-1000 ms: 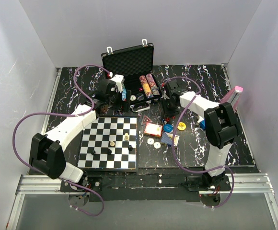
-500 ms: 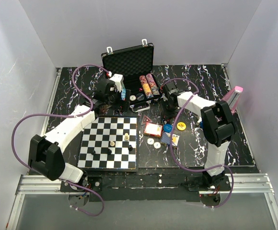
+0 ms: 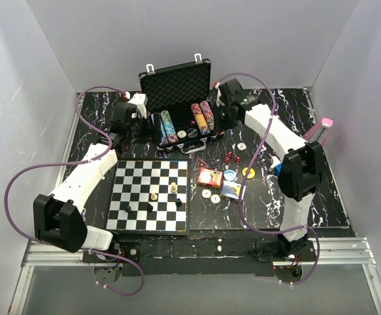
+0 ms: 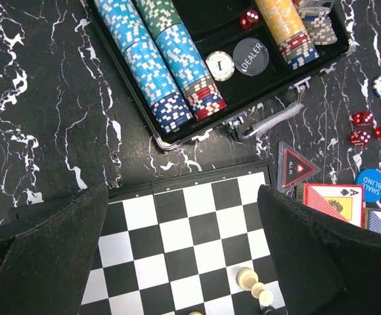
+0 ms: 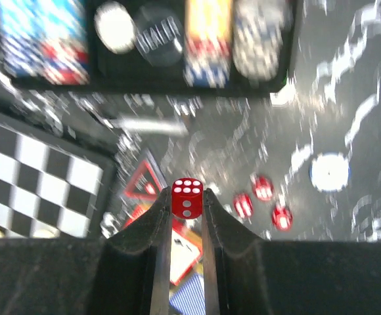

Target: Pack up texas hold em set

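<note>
Chessboard (image 3: 150, 197): lying flat in front of the briefcase (image 3: 177, 84), with a few pieces standing on it.
Card decks (image 3: 210, 177): 2 lying in front of the briefcase's right half, outside it.
Round buttons (image 3: 230, 175): blue, yellow and white ones lying around the decks, well in front of the briefcase.
Triangle marker (image 4: 294, 167): lying just in front of the briefcase's front edge.
Loose dice (image 4: 364, 128): 3 red ones lying off the briefcase's front right corner.
Left gripper (image 4: 182, 197): hanging at the briefcase's front left with jaws spread wide, gripping nothing.
Right gripper (image 5: 187, 195): hanging at the briefcase's right front corner, jaws pinching 1 red die (image 5: 186, 199) between the fingertips.
Briefcase tray: holding chip rows (image 4: 138, 52) in blue, green, orange and grey, filling the side channels; the middle compartment is holding 1 red die (image 4: 248, 18), a white button (image 4: 219, 65) and a dealer button (image 4: 251, 56).
Lid: standing open at the briefcase's far side, showing its foam lining.
</note>
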